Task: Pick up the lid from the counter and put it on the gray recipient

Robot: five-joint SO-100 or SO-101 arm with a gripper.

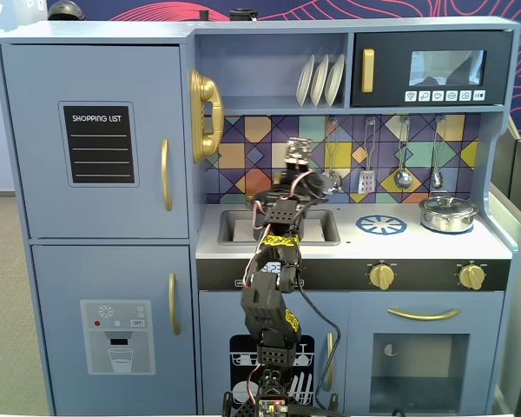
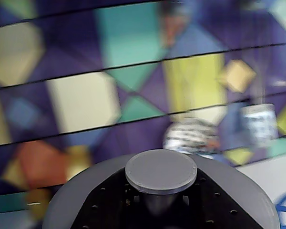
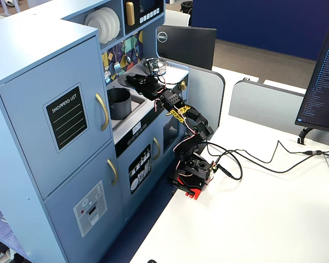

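Pincer (image 2: 160, 202) clamps lid (image 2: 160, 171) by knob | raised over counter (image 1: 356, 243) | gray recipient (image 3: 119, 103) beside, uncovered

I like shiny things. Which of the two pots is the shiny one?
The small silver pot on the right of the counter in a fixed view. The gray pot in the sink is dull, dark and bigger.

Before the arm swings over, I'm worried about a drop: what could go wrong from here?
The gripper seems to hold the lid only by its small knob, so it may slip or tilt. The hanging ladle is close behind the arm in a fixed view and could be snagged. The gray pot seems to sit in the sink recess; an off-centre lid might catch its rim.
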